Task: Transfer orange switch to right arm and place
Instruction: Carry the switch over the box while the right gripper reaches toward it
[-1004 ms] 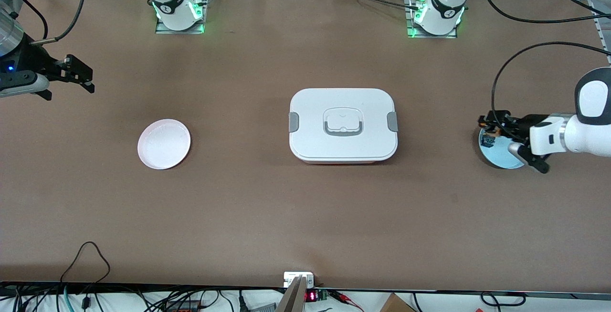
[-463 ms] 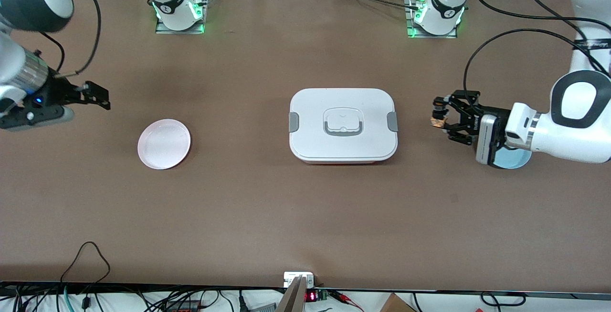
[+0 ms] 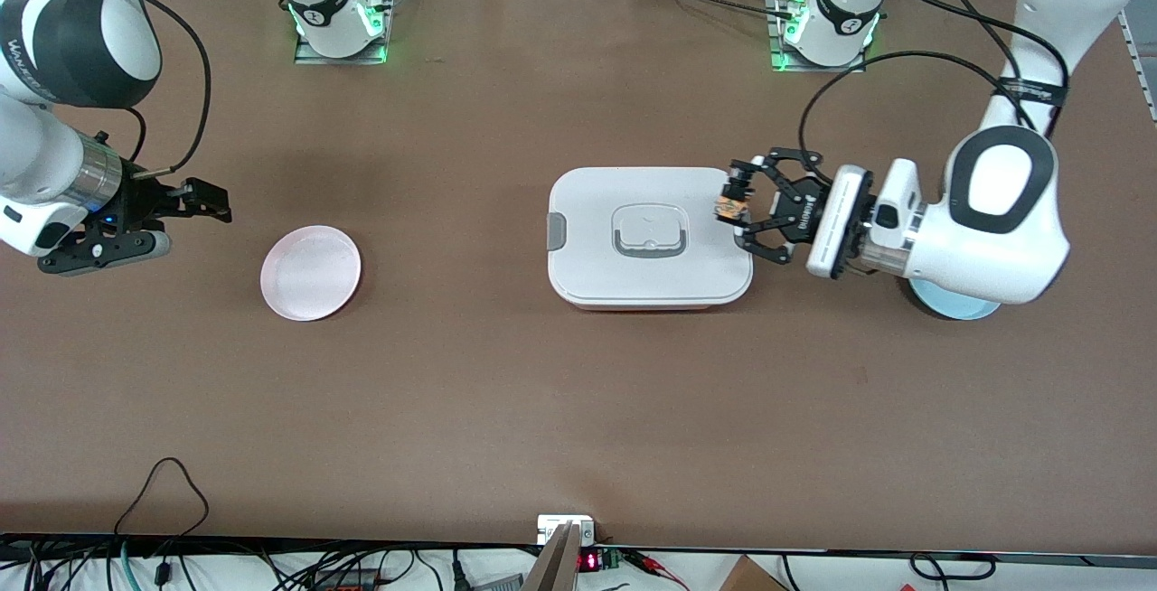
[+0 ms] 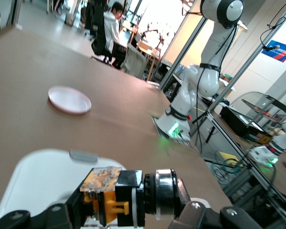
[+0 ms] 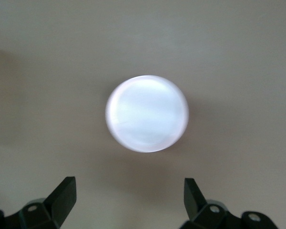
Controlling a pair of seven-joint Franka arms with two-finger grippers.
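The orange switch (image 3: 729, 206) is up in the air, pinched in the left end effector (image 3: 739, 211), which hangs over the edge of the white lidded box (image 3: 649, 237) at the left arm's end of that box. In the left wrist view the switch (image 4: 115, 194) sits clamped between the dark fingers, its orange cap showing and its black body running crosswise to them, roughly level rather than hanging down.

What matters for the handover is how far apart the two arms are. The right end effector (image 3: 201, 198) is at the right arm's end of the surface, up in the air just beside the pink plate (image 3: 311, 272), with its fingers spread wide and nothing between them; its own wrist view shows that plate (image 5: 147, 113) below and the open fingertips (image 5: 63, 194) framing it. So the switch lies well away from the right end effector, with the whole white box and a stretch of bare surface between them. The left end effector points roughly toward the other along the length of the surface, while the right one points nearly straight down.

To my eye the left arm is carrying and the right is ready to receive, but they need to close the gap over the middle before any grip can change. The blue plate (image 3: 958, 306) peeks out under the left arm.
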